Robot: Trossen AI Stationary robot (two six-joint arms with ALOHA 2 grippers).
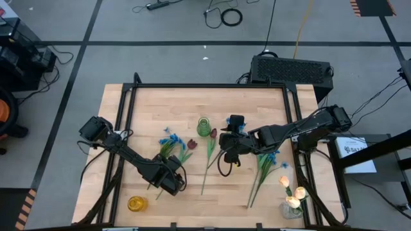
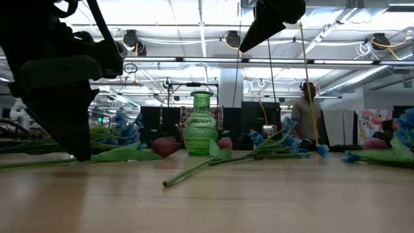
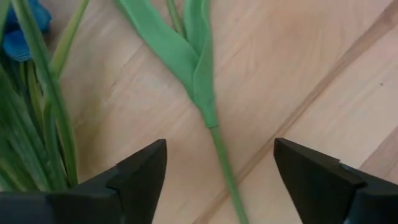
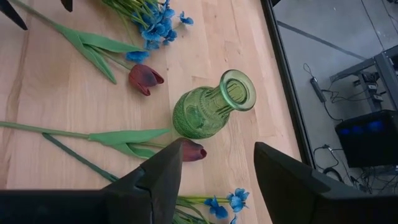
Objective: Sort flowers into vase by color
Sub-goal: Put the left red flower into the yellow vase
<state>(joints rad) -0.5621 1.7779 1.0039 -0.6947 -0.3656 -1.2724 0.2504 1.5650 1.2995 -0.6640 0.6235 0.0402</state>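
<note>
A dark red tulip [image 1: 191, 144] lies on the wooden table, its stem [image 3: 219, 155] with green leaves running toward the near left. My left gripper [image 3: 217, 180] is open and low over that stem, one finger on each side, touching nothing. Blue flowers [image 1: 169, 138] lie beside it. My right gripper [image 4: 214, 180] hangs open and empty above the table's middle [image 1: 226, 142], over a second dark red tulip [image 4: 191, 150] lying next to the upright green vase [image 4: 211, 109].
A yellow vase [image 1: 137, 204] stands at the near left. A clear vase [image 1: 292, 206] with cream-yellow tulips [image 1: 290, 191] stands at the near right. More blue flowers [image 1: 270, 157] on long stems lie right of centre. A person [image 2: 309, 120] stands in the room behind.
</note>
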